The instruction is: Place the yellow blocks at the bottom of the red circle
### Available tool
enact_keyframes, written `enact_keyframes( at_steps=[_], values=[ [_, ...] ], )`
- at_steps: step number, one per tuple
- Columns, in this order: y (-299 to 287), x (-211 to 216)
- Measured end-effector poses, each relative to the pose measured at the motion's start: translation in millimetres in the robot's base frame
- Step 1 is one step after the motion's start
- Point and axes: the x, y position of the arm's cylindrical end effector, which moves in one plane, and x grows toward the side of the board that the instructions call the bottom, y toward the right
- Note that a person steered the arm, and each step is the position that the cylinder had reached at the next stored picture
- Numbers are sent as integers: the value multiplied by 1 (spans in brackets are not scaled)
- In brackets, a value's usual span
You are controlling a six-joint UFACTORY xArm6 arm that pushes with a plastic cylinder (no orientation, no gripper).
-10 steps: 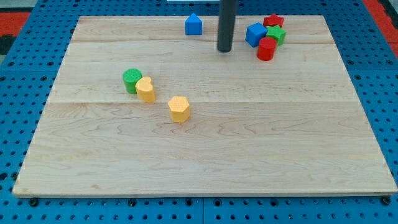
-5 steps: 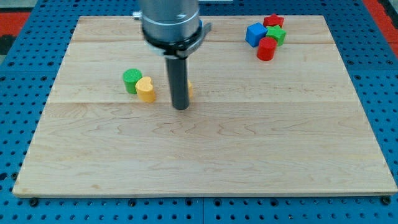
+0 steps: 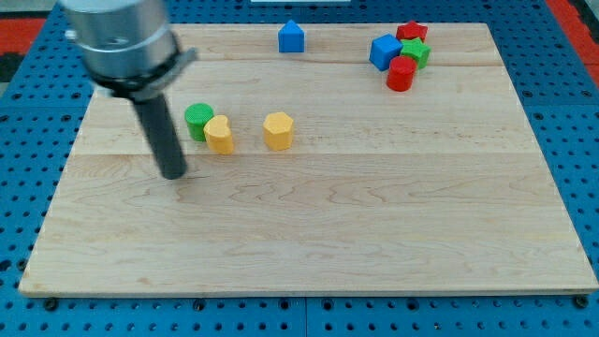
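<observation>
**Camera view: our rod sits left of the two yellow blocks, red circle far across the board**

Starting at the view's left, our rod comes down from its grey collar and my tip (image 3: 173, 175) rests on the wooden board (image 3: 309, 253), below and left of the green round block (image 3: 197, 121). We carry no claw at all, only this bare rod, so nothing is spread, pressed or pinched; the tip touches no block.

Just right of the tip's line, the green round block and the yellow heart-shaped block (image 3: 219, 135) stand touching, the yellow one at the green one's lower right. A little further right, apart from that pair, is the yellow hexagonal block (image 3: 278, 130).

Up near the view's top edge sits the blue house-shaped block (image 3: 291, 36), alone and well clear of our path.

At the view's top right is a tight cluster: a blue cube (image 3: 385, 51), a red block (image 3: 411, 32) behind it, a green block (image 3: 416, 52), and the red circle (image 3: 401, 73), the cylinder at the cluster's lower edge.

We judge our spot on the left makes sense: both yellow blocks lie between us and the red circle, so a rightward push would carry them towards the bare board below it. The green block touching the heart could be dragged along.
</observation>
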Motion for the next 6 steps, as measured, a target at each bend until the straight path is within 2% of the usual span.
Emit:
enact_keyframes(
  at_steps=[1,2,4,5,6],
  values=[
    [8,-27],
    [62,-46],
    [181,-55],
    [184,-56],
    [187,-32]
  ],
)
